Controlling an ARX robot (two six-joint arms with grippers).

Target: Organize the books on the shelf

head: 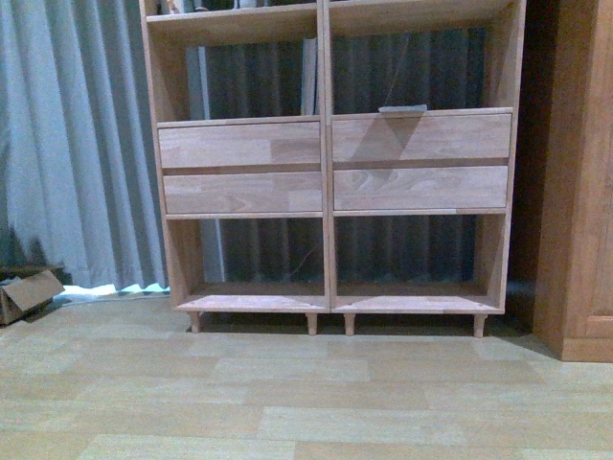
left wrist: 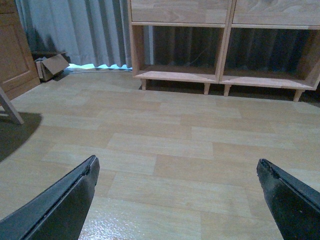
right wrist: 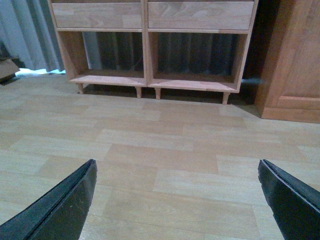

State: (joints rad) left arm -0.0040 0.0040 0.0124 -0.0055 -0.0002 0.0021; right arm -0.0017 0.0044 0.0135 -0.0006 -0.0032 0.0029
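Observation:
The light wooden shelf (head: 326, 206) stands against the grey curtain, with four drawer fronts and open compartments above and below. A thin pale flat thing (head: 402, 108) lies on top of the right drawers; I cannot tell if it is the paperback. A tall narrow greyish thing (head: 308, 77) stands by the central divider. No teal cover shows. Neither gripper is in the front view. My left gripper (left wrist: 176, 161) is open and empty above the floor, well short of the shelf (left wrist: 218, 75). My right gripper (right wrist: 176, 162) is open and empty, also facing the shelf (right wrist: 145, 80).
A darker reddish cabinet (head: 579, 192) stands right of the shelf, also in the right wrist view (right wrist: 295, 60). A cardboard box (head: 29, 292) lies on the floor at the left by the curtain (head: 77, 144). A pale wooden leg (left wrist: 10, 107) shows in the left wrist view.

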